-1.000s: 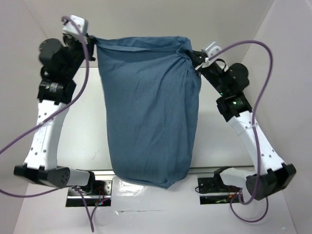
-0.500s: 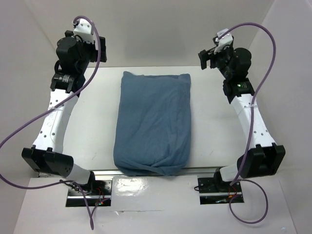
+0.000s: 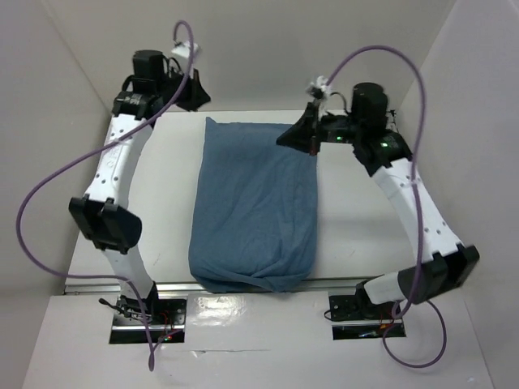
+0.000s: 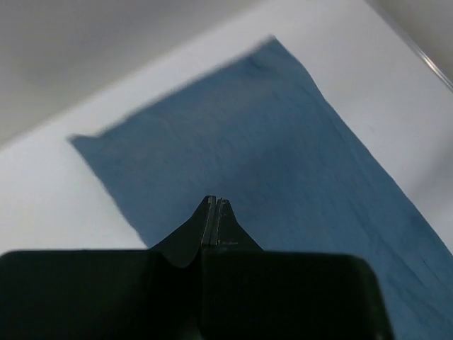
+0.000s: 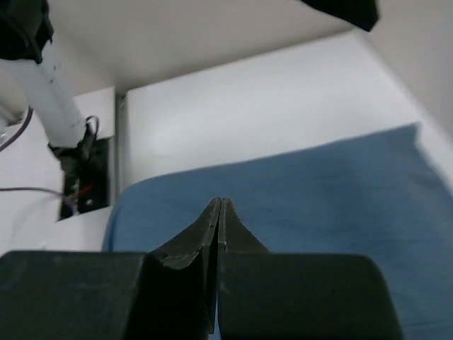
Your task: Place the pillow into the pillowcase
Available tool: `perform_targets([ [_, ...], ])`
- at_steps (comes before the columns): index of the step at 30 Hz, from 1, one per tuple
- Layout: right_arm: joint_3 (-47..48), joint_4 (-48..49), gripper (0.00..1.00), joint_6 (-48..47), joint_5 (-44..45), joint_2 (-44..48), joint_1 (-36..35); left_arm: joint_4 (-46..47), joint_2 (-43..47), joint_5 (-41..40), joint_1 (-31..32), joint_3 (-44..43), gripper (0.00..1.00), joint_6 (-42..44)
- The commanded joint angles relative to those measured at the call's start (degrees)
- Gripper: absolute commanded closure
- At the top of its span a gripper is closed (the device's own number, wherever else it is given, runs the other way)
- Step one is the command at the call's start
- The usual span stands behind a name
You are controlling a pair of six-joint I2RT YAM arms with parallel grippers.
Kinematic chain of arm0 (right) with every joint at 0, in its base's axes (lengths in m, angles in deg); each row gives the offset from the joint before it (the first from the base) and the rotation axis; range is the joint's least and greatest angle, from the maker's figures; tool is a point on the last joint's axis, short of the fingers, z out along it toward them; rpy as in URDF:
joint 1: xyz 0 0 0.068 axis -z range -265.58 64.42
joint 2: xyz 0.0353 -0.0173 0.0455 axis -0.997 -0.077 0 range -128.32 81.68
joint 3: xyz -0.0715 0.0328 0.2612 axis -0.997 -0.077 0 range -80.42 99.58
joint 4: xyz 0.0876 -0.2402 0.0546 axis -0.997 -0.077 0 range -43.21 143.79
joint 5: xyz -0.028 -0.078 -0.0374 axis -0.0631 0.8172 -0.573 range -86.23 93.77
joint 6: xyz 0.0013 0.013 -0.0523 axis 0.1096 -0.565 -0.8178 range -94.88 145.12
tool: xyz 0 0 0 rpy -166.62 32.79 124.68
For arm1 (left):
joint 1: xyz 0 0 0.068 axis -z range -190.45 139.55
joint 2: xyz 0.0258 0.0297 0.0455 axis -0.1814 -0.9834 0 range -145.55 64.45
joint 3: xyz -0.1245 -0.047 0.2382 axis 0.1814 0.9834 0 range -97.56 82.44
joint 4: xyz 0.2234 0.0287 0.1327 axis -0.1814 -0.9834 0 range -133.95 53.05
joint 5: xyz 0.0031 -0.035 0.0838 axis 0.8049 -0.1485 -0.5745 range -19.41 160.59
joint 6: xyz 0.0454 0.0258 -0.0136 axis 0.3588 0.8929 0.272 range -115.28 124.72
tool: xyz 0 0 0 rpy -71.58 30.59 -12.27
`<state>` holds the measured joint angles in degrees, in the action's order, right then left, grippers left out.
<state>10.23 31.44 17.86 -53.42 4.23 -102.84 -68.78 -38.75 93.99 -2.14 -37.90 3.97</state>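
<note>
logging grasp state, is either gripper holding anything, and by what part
Nothing is held. The left gripper and right gripper are both shut with nothing between their fingers; the pillowcase lies loose on the table.

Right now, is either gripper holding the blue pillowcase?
No, the wrist views show the left gripper and right gripper shut with no cloth pinched, and the pillowcase lies loose below them.

From above and behind the rig I see the whole white table (image 3: 162,203). Both wrist cameras look slantwise from well above across the soft denim-blue cloth pillowcase (image 3: 255,203), which all three views share.
</note>
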Motion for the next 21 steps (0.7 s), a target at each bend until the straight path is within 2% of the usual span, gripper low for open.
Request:
perform_targets([
  [1, -5.1, -7.6, 1.0, 0.7, -4.3, -4.6, -4.8, -9.5, -6.0, 13.1, 2.3, 0.8, 1.0, -0.5],
  [3, -11.5, -4.3, 1.0, 1.2, -0.7, -4.6, -7.4, -12.4, -10.0, 18.1, 2.8, -2.1, 1.0, 0.1],
  [5, -13.8, -2.0, 1.0, 0.2, 3.6, -7.3, -13.0, -13.2, -13.0, 20.0, 4.4, -2.1, 1.0, 0.1],
  [7, -15.1, -1.4, 1.0, -1.4, 7.7, -9.4, -15.8, -12.6, -16.6, 23.0, 5.4, -1.6, 1.0, 0.1],
  [9, -15.2, -0.3, 1.0, -2.1, 12.7, -13.1, -18.6, -13.2, -19.3, 23.9, 7.0, -2.6, 1.0, 1.2],
  [11, -13.2, -0.3, 1.0, -2.1, 13.9, -16.1, -19.4, -15.6, -24.3, 24.7, 7.5, -7.1, 1.0, 2.3],
  [17, -8.5, 1.7, 1.0, -2.3, 21.1, -26.9, -23.3, -14.0, -32.1, 24.5, 10.0, -11.4, 1.0, 1.6],
  [21, -6.8, -3.7, 1.0, -4.8, 23.5, -33.3, -23.3, -14.0, -35.1, 21.8, 10.5, -12.0, 1.0, 3.8],
])
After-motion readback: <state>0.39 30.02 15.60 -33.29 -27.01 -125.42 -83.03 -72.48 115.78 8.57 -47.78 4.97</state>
